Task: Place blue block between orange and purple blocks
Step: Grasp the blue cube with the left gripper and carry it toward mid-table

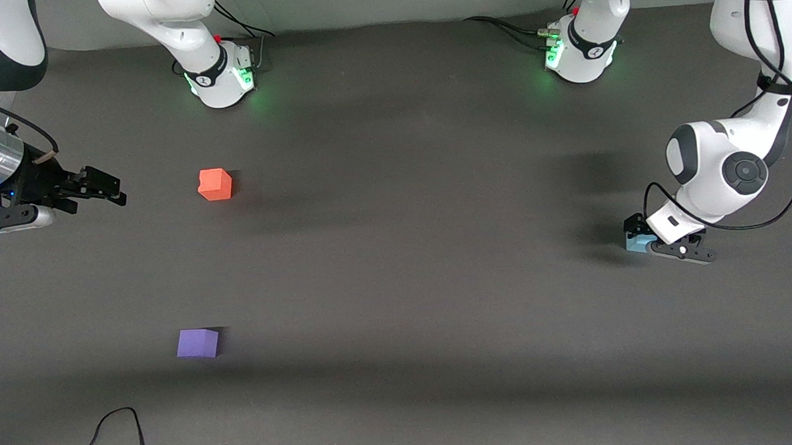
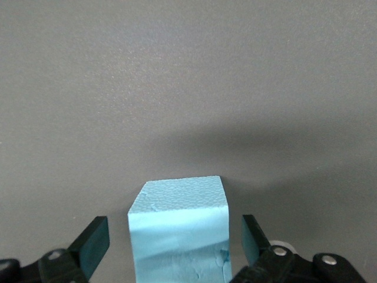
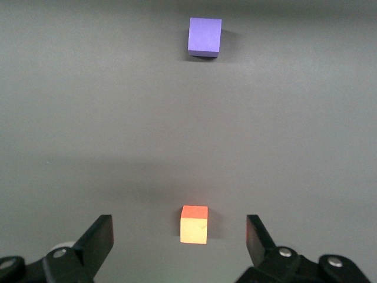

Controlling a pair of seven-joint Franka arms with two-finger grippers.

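Observation:
The blue block sits on the table at the left arm's end. My left gripper is down around it, open, with a gap on each side between the fingers and the blue block. The orange block lies toward the right arm's end. The purple block lies nearer the front camera than the orange one. My right gripper is open and empty, held above the table beside the orange block. The right wrist view shows the orange block and the purple block.
The dark grey table has a wide bare stretch between the blue block and the other two blocks. A black cable loops at the table's front edge near the purple block. The arm bases stand at the back.

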